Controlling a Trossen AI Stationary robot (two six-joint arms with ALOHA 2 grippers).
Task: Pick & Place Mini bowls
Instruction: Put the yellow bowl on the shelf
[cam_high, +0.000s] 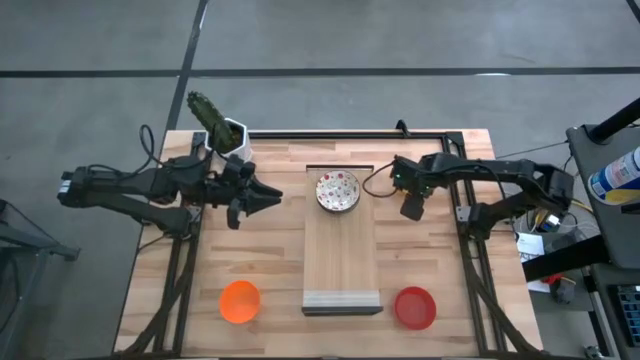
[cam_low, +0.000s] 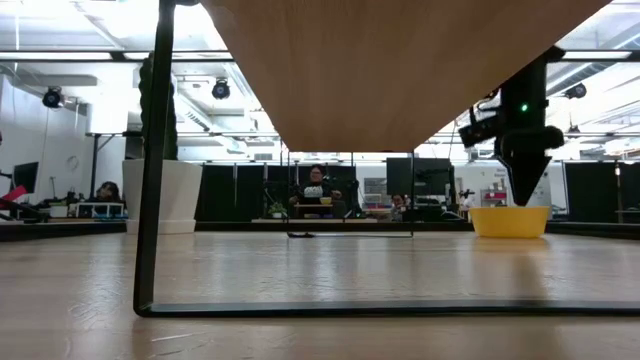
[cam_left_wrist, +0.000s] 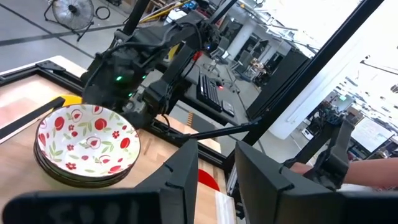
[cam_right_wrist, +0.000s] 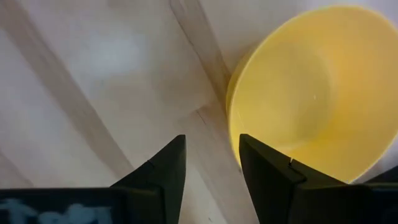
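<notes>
On the left side of the counter (cam_high: 440, 300) the left claw (cam_high: 268, 198) is held high over the wood, beside the white square pot (cam_high: 232, 135) with a cactus; its fingers (cam_left_wrist: 180, 180) stand only a narrow gap apart and hold nothing; near the front edge lies the orange bowl (cam_high: 240, 302); in the middle a raised wooden board (cam_high: 340, 265) carries, at its far end, a stack of speckled bowls (cam_high: 338, 192), white with red and green marks; at the front, right of the board, lies the red bowl (cam_high: 415, 307); the right claw (cam_high: 411, 208) points down, its fingers (cam_right_wrist: 163, 171) a narrow gap apart and empty, just beside the rim of the yellow bowl (cam_right_wrist: 311, 102), which rests on the counter.
</notes>
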